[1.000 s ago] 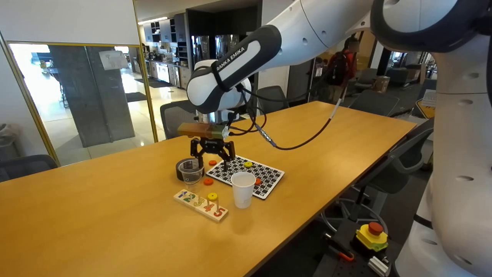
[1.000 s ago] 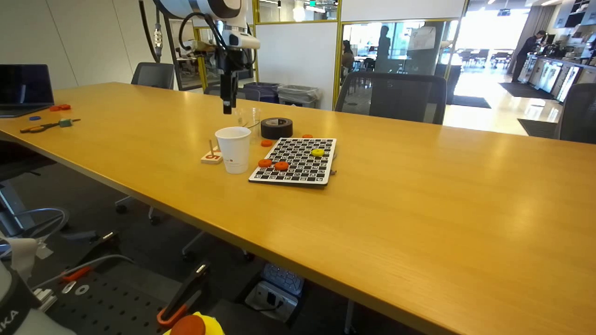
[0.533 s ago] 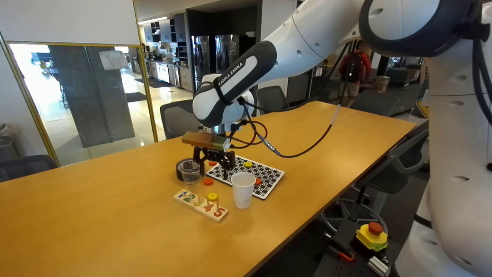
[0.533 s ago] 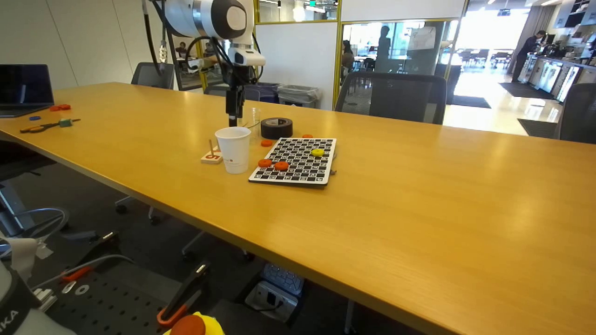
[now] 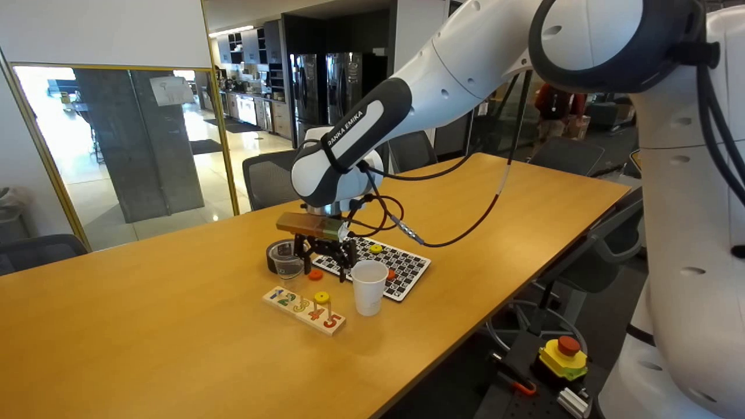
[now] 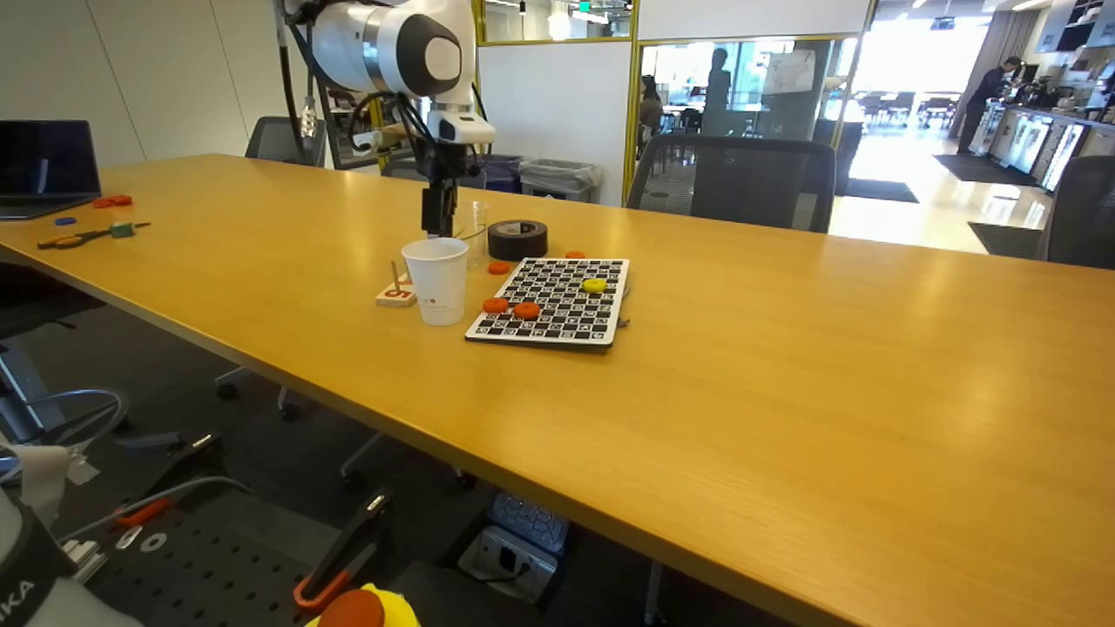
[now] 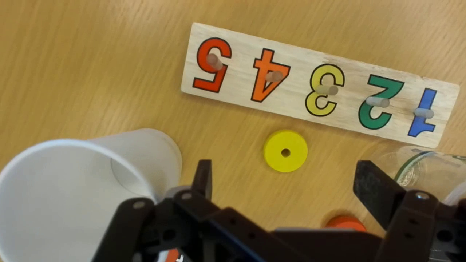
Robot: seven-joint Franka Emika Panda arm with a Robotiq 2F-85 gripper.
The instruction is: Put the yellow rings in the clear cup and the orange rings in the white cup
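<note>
My gripper (image 7: 284, 178) stands open above the table, nothing between its fingers. Below and just ahead of the fingertips in the wrist view lies a yellow ring (image 7: 285, 162) on the wood. Another yellow ring (image 6: 594, 286) rests on the checkered board. An orange ring (image 5: 315, 274) lies on the table near the clear cup (image 5: 288, 266), partly covered by the gripper in the wrist view. More orange rings sit at the board: two on it, one (image 6: 575, 256) behind its far edge. The white cup (image 7: 153, 156) stands upright beside one finger, the clear cup beside the opposite finger.
A wooden number board (image 7: 236, 87) with upright pegs lies right beside the yellow ring. Black tape (image 6: 517, 239) stands close to the clear cup. The checkered board (image 5: 407, 265) lies behind the white cup. Pliers (image 6: 78, 238) and a laptop (image 6: 48, 161) are farther along the table.
My gripper has come down closer to the table, between the two cups, with its jaws still open. The rings and cups have stayed in place.
</note>
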